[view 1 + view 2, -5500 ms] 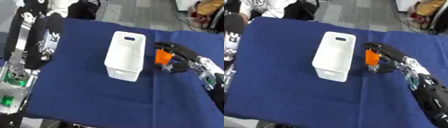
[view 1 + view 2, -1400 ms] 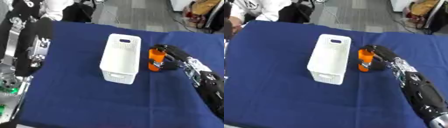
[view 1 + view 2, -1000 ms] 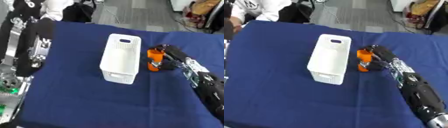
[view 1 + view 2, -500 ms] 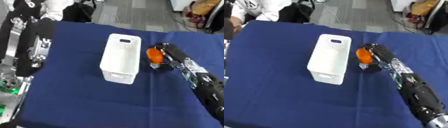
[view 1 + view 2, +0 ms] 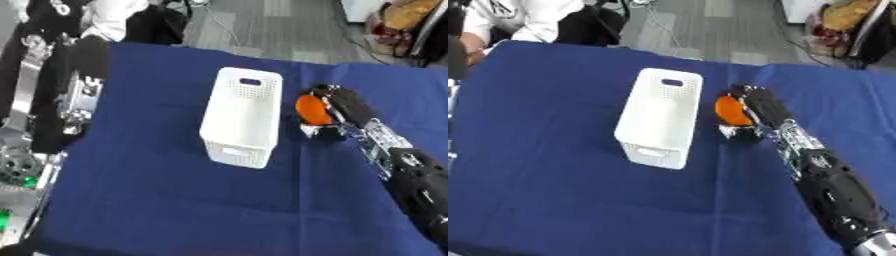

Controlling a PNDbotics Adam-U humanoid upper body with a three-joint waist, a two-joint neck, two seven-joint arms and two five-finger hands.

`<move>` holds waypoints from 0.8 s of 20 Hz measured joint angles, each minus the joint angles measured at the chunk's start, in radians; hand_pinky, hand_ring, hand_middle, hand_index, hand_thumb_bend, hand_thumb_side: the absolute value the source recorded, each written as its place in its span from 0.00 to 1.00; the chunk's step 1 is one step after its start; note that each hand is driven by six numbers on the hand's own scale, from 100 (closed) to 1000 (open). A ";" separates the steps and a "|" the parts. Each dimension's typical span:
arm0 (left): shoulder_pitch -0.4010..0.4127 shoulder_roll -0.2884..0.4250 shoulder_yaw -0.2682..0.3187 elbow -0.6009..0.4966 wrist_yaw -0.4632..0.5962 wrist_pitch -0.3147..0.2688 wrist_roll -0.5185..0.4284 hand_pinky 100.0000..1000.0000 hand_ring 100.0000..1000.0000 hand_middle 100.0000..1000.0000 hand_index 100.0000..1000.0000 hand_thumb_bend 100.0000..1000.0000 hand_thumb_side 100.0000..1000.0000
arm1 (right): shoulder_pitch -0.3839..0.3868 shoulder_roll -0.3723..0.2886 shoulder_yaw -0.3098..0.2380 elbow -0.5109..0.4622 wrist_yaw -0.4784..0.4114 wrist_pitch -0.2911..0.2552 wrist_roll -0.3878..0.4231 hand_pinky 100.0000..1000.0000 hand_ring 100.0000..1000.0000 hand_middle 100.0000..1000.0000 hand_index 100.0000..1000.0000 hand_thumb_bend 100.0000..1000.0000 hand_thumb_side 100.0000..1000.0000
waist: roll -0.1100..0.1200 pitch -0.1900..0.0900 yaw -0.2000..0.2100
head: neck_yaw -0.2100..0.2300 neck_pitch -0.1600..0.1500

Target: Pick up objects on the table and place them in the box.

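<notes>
While curled round it, the right hand [image 5: 337, 107] grips a glossy orange object [image 5: 311, 110].

White perforated box [image 5: 243, 116], orange object [image 5: 311, 109], blue cloth [image 5: 157, 195].

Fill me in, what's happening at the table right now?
The robot's right hand has its fingers curled round an orange object, holding it just to the right of the white box, beside the box's right wall. The object is not in the box yet. The box stands on the blue tablecloth. The left arm is off at the left edge of the table, away from the box; its hand is held up.
</notes>
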 measured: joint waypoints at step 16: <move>0.010 0.002 0.003 0.000 -0.005 0.001 0.009 1.00 0.87 0.97 0.86 0.05 0.81 | -0.024 -0.216 0.052 -0.284 -0.651 0.109 0.414 0.00 0.00 0.00 0.00 0.00 0.30 | -0.009 -0.007 -0.012 | 0.051 0.018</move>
